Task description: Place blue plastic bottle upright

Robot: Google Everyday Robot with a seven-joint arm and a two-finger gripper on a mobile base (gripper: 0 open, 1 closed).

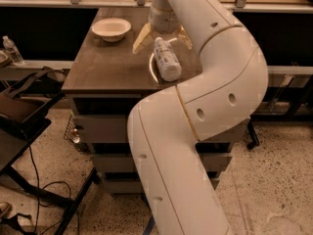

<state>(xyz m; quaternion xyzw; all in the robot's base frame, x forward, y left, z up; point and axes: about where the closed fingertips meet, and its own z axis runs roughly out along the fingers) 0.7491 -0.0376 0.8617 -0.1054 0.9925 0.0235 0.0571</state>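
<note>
We log the gripper (163, 46) over the worktop (98, 72), fingers (141, 39) apart astride the blue plastic bottle (167, 60) lying there: best to close squarely on its ribbed body, then tip slowly base-down.

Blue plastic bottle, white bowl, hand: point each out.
blue plastic bottle (167, 62), camera view, ribbed body
white bowl (105, 28), camera view, inner wall
hand (163, 47), camera view, midway between its open fingertips, astride the bottle's top
</note>
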